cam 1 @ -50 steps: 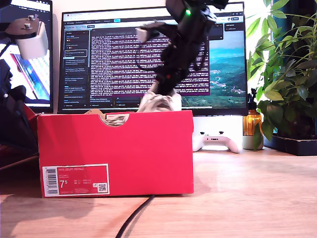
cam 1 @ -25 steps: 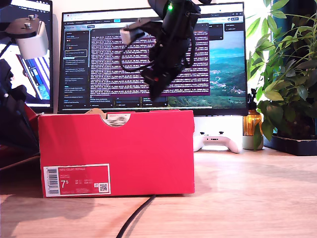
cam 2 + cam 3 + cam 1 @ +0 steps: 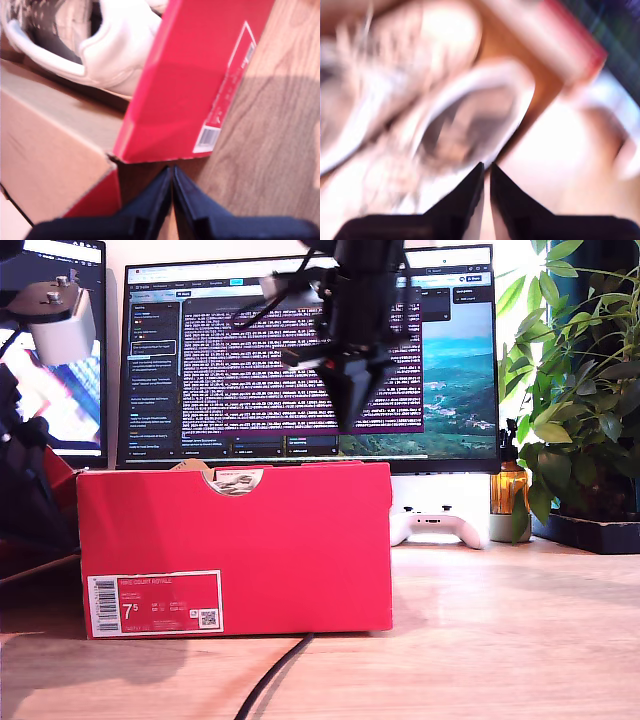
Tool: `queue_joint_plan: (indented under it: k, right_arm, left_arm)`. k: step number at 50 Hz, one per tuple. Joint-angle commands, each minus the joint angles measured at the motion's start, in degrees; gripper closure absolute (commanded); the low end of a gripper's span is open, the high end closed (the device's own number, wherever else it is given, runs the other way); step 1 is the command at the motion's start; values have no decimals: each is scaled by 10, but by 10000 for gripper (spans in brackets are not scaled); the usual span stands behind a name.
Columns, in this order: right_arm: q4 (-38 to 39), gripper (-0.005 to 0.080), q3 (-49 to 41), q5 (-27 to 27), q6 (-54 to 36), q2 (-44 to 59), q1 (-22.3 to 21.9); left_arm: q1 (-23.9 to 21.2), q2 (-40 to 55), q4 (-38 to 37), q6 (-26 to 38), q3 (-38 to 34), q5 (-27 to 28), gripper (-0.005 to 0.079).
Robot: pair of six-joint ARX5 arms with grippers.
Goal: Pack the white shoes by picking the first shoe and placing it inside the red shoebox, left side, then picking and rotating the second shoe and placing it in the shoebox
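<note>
**Shoe down in the box, gripper lifted clear**

Gone from above the rim is the white shoe that showed there a second ago. My second gripper (image 3: 356, 412) has since risen and now hangs well above the red shoebox (image 3: 300, 540), pointing down and touching nothing.

Nearest in the exterior view, a black cable (image 3: 270, 680) runs across the wooden table (image 3: 500, 640) to the foot of the shoebox. The box stands with its long red wall facing the camera. Its white "7.5" label (image 3: 155, 602) is low on that wall toward the exterior view's left, and the half-round notch is in the top edge.

The white shoes (image 3: 465, 120) lie side by side inside the box, as the blurred second wrist view shows from above. That view also shows the jaws of my second gripper (image 3: 486, 167) drawn together with only a thin slit between them and nothing held.

My first gripper (image 3: 172, 172) sits low beside a corner of the shoebox (image 3: 190, 75), with its jaws pressed together on nothing. One shoe (image 3: 120, 45) rests inside against the red wall.

Behind the box lie a white game controller (image 3: 438, 525) and a monitor (image 3: 250, 370) full of text. A leafy plant (image 3: 580, 390) stands at the exterior view's right.
</note>
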Motion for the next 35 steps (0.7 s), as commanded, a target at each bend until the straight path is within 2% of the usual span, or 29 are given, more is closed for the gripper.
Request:
queue_joint_plan:
  k: [1,8,13,21,28,35]
  right_arm:
    - [-8,752,2,0,37,-5,-7]
    - [-15,752,2,0,82,-9,-13]
    - [-31,752,1,2,87,-12,-14]
    - [-61,752,-7,3,97,-13,-18]
    - [-57,752,-45,23,119,-22,-26]
    - [-15,752,-127,39,119,-56,-32]
  left_arm:
    - [-3,1,2,-20,4,-11,760]
    - [-3,-3,-27,-66,7,-46,761]
    - [-5,-20,-49,-72,8,-46,761]
    - [-14,-66,-94,-117,9,-45,761]
    - [-25,-121,-109,-126,9,-45,761]
    - [-27,-162,-110,-134,9,-36,761]
